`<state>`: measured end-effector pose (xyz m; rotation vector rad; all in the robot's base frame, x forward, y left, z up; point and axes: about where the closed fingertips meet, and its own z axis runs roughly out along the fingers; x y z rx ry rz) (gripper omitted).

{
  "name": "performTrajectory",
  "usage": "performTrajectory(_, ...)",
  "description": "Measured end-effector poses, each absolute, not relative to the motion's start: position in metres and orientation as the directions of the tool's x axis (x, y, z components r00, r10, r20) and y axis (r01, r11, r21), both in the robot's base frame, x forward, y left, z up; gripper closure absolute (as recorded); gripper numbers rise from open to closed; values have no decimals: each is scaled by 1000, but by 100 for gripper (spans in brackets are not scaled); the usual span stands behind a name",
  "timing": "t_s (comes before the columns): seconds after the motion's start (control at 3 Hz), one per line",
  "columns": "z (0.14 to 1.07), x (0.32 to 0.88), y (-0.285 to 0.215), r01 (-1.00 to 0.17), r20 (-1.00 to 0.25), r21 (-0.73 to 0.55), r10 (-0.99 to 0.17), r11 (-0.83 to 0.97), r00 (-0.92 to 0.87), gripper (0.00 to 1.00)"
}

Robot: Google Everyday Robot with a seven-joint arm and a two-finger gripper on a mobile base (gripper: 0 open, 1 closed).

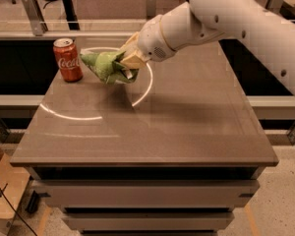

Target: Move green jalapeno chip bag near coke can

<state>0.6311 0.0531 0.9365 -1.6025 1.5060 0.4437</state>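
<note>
The green jalapeno chip bag [104, 66] is a crumpled light green foil bag held just above the table at the back left. My gripper [127, 64] is opening at the bag's right side, with the white arm reaching in from the upper right. The coke can [68, 59] stands upright on the table just left of the bag, a small gap between them.
The brown table [187, 127] carries a thin white ring of light [137, 95] on its left half. Its front edge runs across the lower middle. Dark railings and a lower shelf lie behind the table. A cardboard box [2, 191] sits on the floor at lower left.
</note>
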Motion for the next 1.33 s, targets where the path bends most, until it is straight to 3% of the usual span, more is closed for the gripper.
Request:
performTrajectory(0.67, 913, 670, 63, -930, -746, -330, -649, 163, 151, 12)
performTrajectory(1.0, 912, 670, 65, -931, -746, -329, -648, 160, 152, 0)
performTrajectory(1.33, 912, 670, 65, -931, -746, -328, -648, 160, 152, 0)
